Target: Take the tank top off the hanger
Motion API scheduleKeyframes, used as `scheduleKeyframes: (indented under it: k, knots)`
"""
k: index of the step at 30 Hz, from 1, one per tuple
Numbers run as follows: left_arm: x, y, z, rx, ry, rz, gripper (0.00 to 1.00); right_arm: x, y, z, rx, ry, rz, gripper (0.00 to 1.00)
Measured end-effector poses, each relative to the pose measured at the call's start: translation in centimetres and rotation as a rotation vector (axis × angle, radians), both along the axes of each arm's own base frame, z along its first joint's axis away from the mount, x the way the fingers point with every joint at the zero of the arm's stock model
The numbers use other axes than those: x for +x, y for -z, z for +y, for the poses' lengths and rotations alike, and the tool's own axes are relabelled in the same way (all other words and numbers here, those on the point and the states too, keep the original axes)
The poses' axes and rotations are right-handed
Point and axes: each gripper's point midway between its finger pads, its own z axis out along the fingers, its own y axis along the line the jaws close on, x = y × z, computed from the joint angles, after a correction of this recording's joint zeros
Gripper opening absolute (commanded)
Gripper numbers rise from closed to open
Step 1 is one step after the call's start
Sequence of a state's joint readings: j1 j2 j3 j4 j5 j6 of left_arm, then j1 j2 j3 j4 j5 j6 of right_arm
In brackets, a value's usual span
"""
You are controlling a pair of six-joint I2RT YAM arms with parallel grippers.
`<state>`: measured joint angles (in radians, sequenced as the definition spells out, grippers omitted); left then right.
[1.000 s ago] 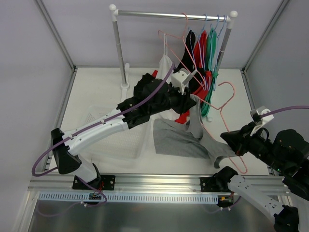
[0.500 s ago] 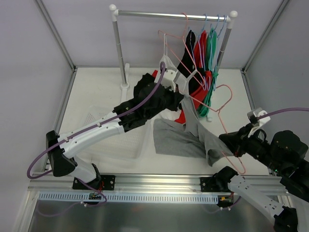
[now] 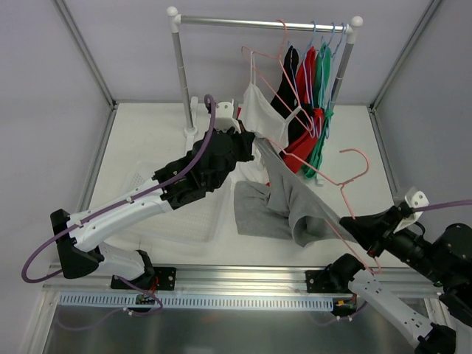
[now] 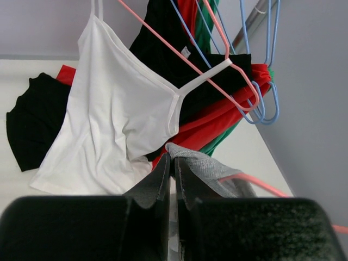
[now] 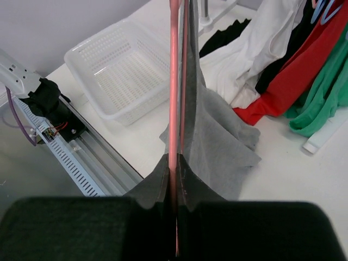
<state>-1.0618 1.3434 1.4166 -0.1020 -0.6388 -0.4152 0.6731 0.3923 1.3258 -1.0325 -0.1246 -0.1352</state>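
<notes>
The grey tank top [image 3: 295, 205] is stretched between the two arms above the table, its lower part bunched on the surface. My left gripper [image 3: 254, 141] is shut on the top's upper edge; the wrist view shows the grey fabric [image 4: 209, 168] pinched at the fingertips [image 4: 174, 159]. The pink wire hanger [image 3: 346, 177] still runs inside the top. My right gripper [image 3: 366, 234] is shut on its wire at the near right. In the right wrist view the pink hanger [image 5: 174, 81] sits between the jaws [image 5: 175, 159], and the grey top [image 5: 217, 141] drapes beyond.
A clothes rack [image 3: 262, 23] stands at the back with a white camisole [image 3: 258, 110] on another pink hanger, plus black, red and green garments [image 3: 310, 81] on blue hangers. A white mesh basket [image 3: 177, 214] lies under the left arm. A black garment [image 4: 32, 119] lies on the table.
My left gripper closed on the grey fabric and pulled it left. My right gripper drew the hanger a little nearer, stretching the top.
</notes>
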Motion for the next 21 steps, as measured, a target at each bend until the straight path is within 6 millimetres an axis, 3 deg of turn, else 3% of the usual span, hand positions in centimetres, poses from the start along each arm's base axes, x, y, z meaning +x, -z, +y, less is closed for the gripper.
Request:
scheduleKeyframes:
  k: [6,9,12,16,21]
  knots:
    - [-0.2,0.2,-0.2,-0.007,0.014,0.014,0.00,-1.4,-0.6,-0.7,0.070,-0.036,-0.140,0.00]
    - [-1.3,0.4,-2.1,-0.018,0.138,0.011,0.00,-1.1,-0.7,-0.9,0.117,-0.011,-0.185,0.00]
    - [-3.2,2.0,-3.7,-0.044,0.287,0.007,0.00,0.8,-0.5,-0.8,0.164,0.063,-0.219,0.00]
    - [-6.4,5.8,-4.7,-0.037,0.471,0.043,0.00,4.4,0.4,-0.1,0.219,0.166,-0.259,0.00]
    - [-11.4,8.7,-6.9,-0.023,0.735,0.082,0.00,8.0,-0.5,1.6,0.345,0.220,-0.354,0.00]
